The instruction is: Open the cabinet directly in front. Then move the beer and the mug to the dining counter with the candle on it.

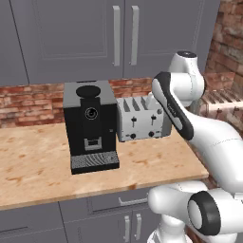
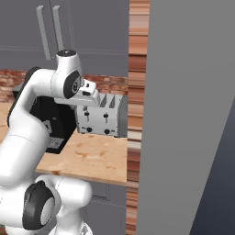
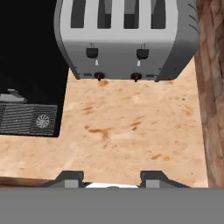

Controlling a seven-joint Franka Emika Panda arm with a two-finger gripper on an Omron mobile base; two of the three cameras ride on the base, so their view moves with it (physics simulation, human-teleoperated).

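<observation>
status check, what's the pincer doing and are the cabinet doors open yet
Pincer apart, holding nothing, over wood worktop. Grey two-door wall cabinet shut. Silver toaster and black coffee machine beneath.

One coffee machine (image 1: 90, 126), one toaster (image 1: 141, 117) with four slots, two levers and two knobs, one wood worktop (image 1: 42, 161), one wall cabinet (image 1: 76, 33) with two doors and two bar handles (image 1: 116, 35), one brick wall (image 1: 28, 102), three lower cupboard handles (image 1: 132, 227)

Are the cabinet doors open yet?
No: in the left base view both doors of the cabinet sit flush and shut above the coffee machine and toaster.
</observation>
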